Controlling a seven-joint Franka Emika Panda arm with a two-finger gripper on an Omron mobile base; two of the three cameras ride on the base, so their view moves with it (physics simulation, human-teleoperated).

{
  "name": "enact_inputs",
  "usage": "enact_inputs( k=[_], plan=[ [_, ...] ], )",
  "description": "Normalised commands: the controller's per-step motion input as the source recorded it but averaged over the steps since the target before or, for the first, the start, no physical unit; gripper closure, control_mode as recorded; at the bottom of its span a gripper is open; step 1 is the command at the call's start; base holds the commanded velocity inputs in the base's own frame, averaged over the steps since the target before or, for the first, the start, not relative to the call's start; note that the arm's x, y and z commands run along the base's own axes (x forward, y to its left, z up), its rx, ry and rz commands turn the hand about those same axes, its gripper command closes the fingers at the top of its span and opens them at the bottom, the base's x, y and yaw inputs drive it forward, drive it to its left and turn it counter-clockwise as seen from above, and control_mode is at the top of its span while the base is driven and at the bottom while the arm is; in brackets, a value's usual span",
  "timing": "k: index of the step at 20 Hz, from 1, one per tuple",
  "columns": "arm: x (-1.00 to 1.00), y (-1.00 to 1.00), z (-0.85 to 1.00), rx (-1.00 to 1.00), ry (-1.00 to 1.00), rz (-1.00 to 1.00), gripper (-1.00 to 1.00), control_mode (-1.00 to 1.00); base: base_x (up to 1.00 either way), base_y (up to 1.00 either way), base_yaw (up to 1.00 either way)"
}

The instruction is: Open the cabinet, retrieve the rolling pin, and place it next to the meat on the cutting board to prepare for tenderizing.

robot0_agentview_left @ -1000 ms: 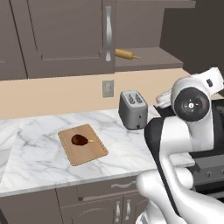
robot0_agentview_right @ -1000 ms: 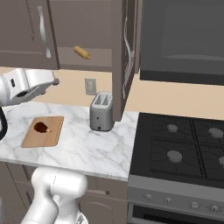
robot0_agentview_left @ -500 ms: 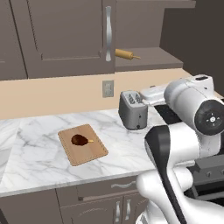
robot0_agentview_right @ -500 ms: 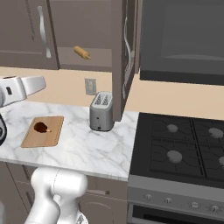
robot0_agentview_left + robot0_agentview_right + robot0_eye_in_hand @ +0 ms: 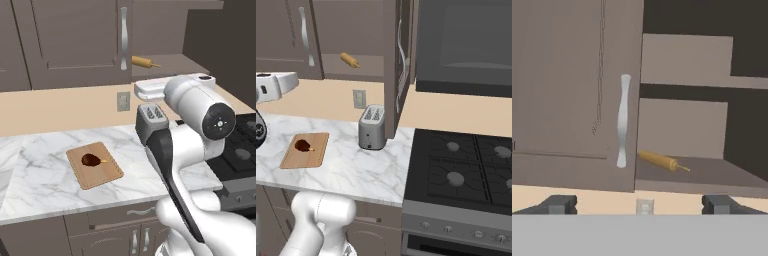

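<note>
Tan rolling pin (image 5: 661, 161) lies on the bottom shelf of the cabinet (image 5: 75, 45), right door swung open, left door shut w/ silver handle (image 5: 623, 120). Hand (image 5: 640, 204) faces the opening, fingers wide apart, holding nothing. Meat (image 5: 91, 160) sits on cutting board (image 5: 106, 176) on marble surface (image 5: 45, 150), toaster (image 5: 371, 127) nearby.

Toaster (image 5: 372, 128) beside stove (image 5: 466, 167)

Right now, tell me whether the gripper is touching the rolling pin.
Apart. In the hand view the open gripper has nothing between its fingertips, while the rolling pin lies farther off on the cabinet floor.
</note>
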Motion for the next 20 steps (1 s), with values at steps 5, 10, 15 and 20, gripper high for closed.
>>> enact_inputs(
  k=[5, 10, 15, 20],
  plan=[
    [0.31, 0.44, 0.47, 0.05, -0.05, 0.01, -1.00, -1.00, 0.00, 0.00, 0.00],
    [0.34, 0.18, 0.36, 0.04, 0.00, 0.00, -1.00, -1.00, 0.00, 0.00, 0.00],
    [0.34, 0.00, 0.09, 0.00, 0.00, 0.00, -1.00, -1.00, 0.00, 0.00, 0.00],
    [0.22, 0.00, 0.00, 0.00, 0.00, 0.00, -1.00, -1.00, 0.00, 0.00, 0.00]
  ],
)
